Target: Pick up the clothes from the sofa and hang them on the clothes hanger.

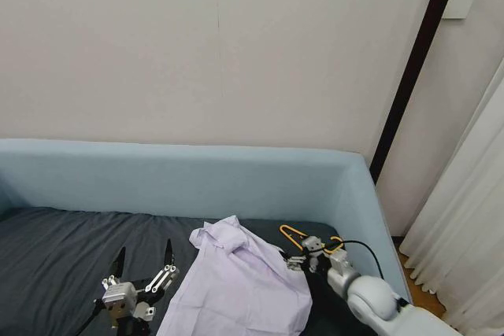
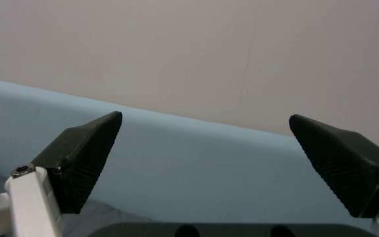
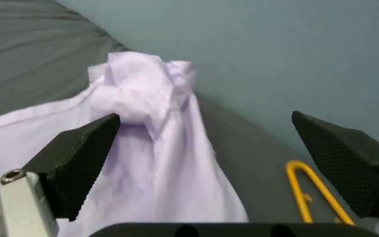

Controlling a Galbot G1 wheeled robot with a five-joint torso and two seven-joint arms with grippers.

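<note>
A pale lilac shirt (image 1: 240,285) lies crumpled on the dark grey sofa seat (image 1: 55,249), its bunched collar (image 3: 143,89) toward the backrest. An orange clothes hanger (image 1: 295,234) lies on the seat just right of the shirt; one orange loop (image 3: 308,195) of it shows in the right wrist view. My right gripper (image 1: 303,257) hovers low over the shirt's right edge beside the hanger, open, with nothing between its black fingers (image 3: 77,158). My left gripper (image 1: 144,261) stands open left of the shirt, fingers (image 2: 84,158) pointing at the backrest.
The light blue sofa backrest (image 1: 181,179) runs across the back, with a blue side arm (image 1: 366,210) at the right. Behind it is a plain wall. A dark pole (image 1: 413,60) and white curtains (image 1: 465,234) stand to the right of the sofa.
</note>
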